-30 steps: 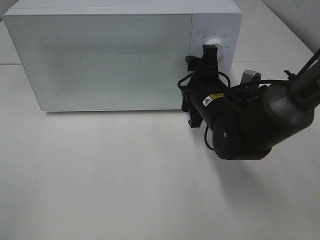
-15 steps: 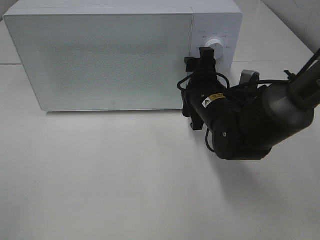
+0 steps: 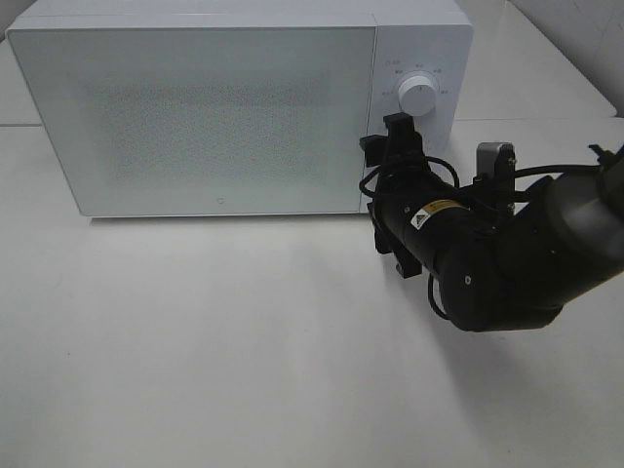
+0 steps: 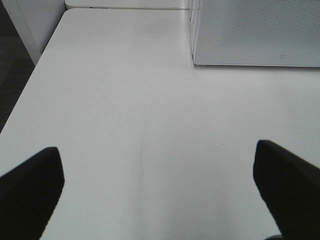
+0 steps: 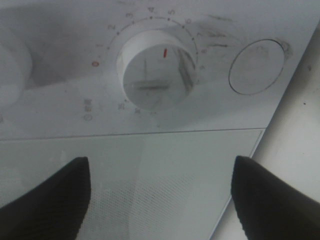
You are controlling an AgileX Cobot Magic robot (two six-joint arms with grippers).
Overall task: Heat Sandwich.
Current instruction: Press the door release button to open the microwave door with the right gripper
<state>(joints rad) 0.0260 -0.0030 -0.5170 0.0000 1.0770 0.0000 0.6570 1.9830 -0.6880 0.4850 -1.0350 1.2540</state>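
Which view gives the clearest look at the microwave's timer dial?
The right wrist view: the dial appears large, its red pointer mark and numbered scale visible. The exterior high view shows it small, just beyond the right gripper. The left wrist view shows only a corner of the microwave, no dial.

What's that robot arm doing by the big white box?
The white box is a microwave, and its door is shut. The robot's right claw hangs open close to the round knob, not gripping it. The knob's red mark points away from zero. The left claw is open too, over the white table beside the microwave. No sandwich is in sight.
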